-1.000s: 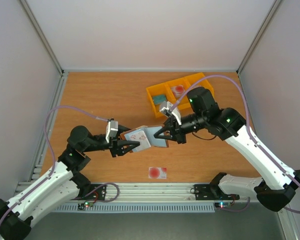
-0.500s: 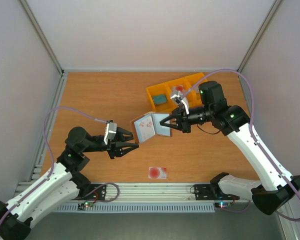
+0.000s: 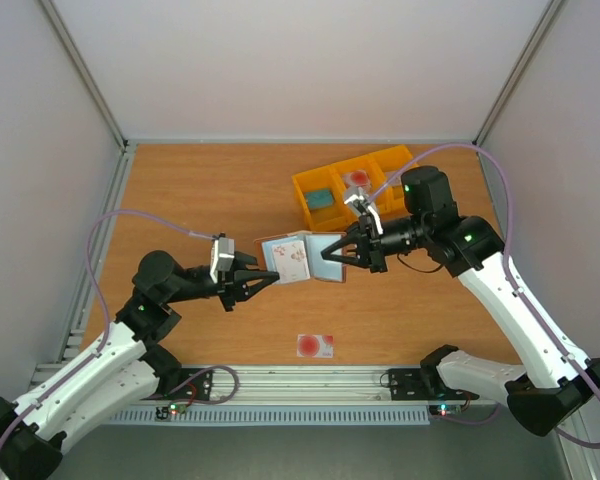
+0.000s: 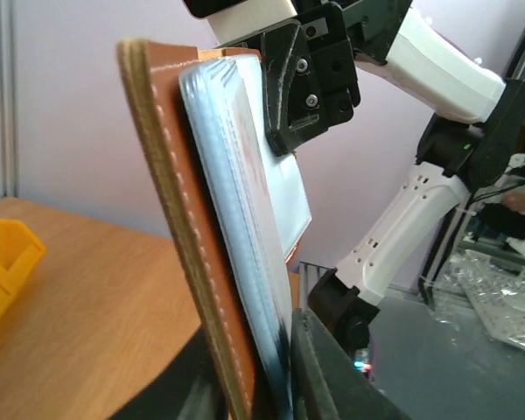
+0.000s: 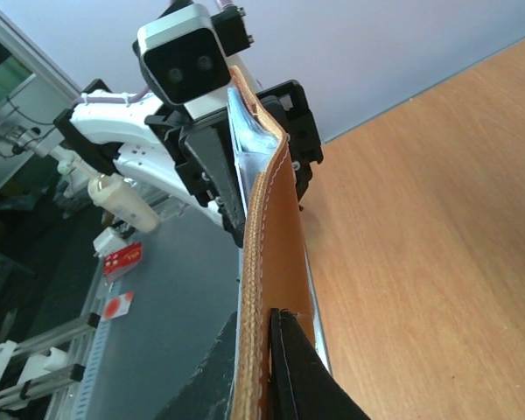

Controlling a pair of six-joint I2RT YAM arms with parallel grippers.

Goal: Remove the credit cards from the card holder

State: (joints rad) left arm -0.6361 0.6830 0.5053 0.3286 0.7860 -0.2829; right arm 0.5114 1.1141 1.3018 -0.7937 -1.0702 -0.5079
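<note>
card holder [image 3: 298,258] held open in the air over table centre | right gripper [image 3: 332,255] clamped on its 3 o'clock edge | left gripper [image 3: 270,278] narrowed onto its 8 o'clock edge | credit card [image 3: 314,346] laid flat at 6 o'clock of it

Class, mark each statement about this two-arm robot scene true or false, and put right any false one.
1. The small brown leather card holder lies flat on the wooden table. False: the right gripper holds it up, open, off the table.
2. A pale plastic card with a red round spot lies on the table near the arms' bases. True.
3. The yellow three-part plastic bin holds no card. False: a red-spotted card lies in its middle compartment.
4. The right gripper is shut on the card holder. True.
5. The left gripper hangs far from the card holder. False: its fingers straddle the holder's edge.
</note>
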